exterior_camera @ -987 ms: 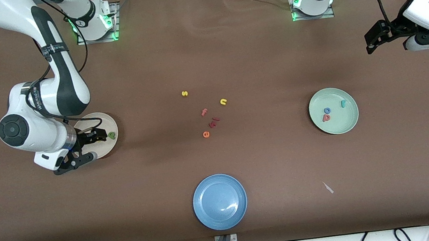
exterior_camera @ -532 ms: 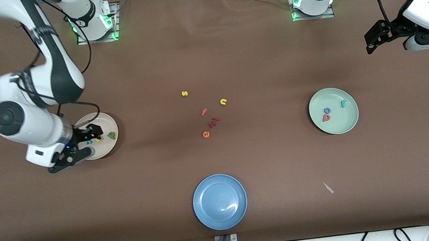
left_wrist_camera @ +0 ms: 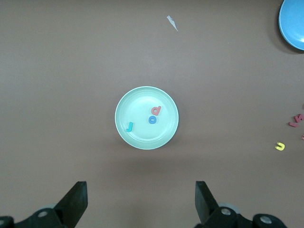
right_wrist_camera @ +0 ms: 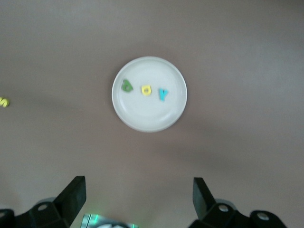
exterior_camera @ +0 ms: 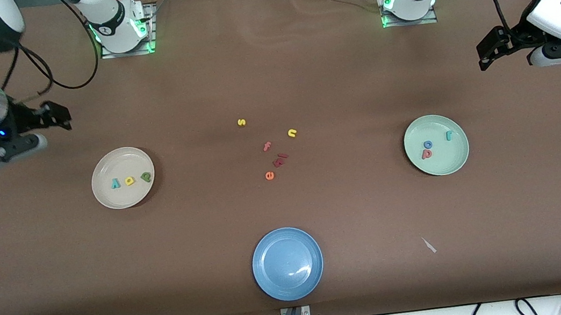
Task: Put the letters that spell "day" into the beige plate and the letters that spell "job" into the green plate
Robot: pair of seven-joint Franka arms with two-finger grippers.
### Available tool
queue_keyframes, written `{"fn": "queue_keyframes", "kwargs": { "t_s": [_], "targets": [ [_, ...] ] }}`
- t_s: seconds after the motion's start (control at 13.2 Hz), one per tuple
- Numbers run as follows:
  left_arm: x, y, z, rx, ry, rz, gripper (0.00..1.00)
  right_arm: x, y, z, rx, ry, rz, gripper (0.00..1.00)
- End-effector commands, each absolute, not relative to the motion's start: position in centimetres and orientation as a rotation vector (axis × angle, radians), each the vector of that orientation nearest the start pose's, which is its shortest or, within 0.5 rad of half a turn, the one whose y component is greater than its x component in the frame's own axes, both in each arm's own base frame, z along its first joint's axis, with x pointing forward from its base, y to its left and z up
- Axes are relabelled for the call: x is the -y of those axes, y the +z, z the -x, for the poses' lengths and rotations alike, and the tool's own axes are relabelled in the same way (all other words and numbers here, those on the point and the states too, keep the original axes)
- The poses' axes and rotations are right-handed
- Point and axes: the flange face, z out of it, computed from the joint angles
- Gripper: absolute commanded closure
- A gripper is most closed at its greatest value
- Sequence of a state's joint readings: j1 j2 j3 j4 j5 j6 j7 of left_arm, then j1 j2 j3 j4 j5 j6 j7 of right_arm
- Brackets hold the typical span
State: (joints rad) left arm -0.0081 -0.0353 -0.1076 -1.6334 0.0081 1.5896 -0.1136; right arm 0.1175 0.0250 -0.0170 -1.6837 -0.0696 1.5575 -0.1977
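I see d, a, y (exterior_camera: 129,180) in the beige plate (exterior_camera: 108,197), j, o, b (exterior_camera: 428,148) in the green plate (exterior_camera: 449,162); left gripper (exterior_camera: 484,55) and right gripper (exterior_camera: 58,115) hang over bare bench with fingers wide, empty.

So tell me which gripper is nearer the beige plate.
Right. The right gripper hangs open over bare table near the beige plate; the left gripper waits open at the left arm's end of the table.
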Motion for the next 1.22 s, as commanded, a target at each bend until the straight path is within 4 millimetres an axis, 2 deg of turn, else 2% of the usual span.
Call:
{"fn": "queue_keyframes", "kwargs": {
  "t_s": [0.0, 0.23, 0.38, 0.68, 0.76, 1.14],
  "targets": [
    [6.2, 61.9, -53.8, -0.026, 0.019, 3.136, 0.00, -2.4, 58.1, -55.0, 0.377, 0.293, 3.181, 0.00],
    [6.2, 61.9, -53.8, -0.026, 0.019, 3.136, 0.00, -1.3, 59.7, -54.0, 0.206, 0.270, 3.207, 0.00],
    [6.2, 61.9, -53.8, -0.026, 0.019, 3.136, 0.00, 0.8, 60.4, -53.5, 0.057, 0.241, 3.201, 0.00],
    [6.2, 61.9, -53.8, -0.026, 0.019, 3.136, 0.00, 0.7, 59.8, -53.9, 0.068, 0.238, 3.174, 0.00],
    [6.2, 61.9, -53.8, -0.026, 0.019, 3.136, 0.00, 0.6, 59.0, -54.4, 0.067, 0.249, 3.158, 0.00],
    [6.2, 61.9, -53.8, -0.026, 0.019, 3.136, 0.00, 0.1, 59.1, -54.6, 0.060, 0.224, 3.115, 0.00]
  ]
}}
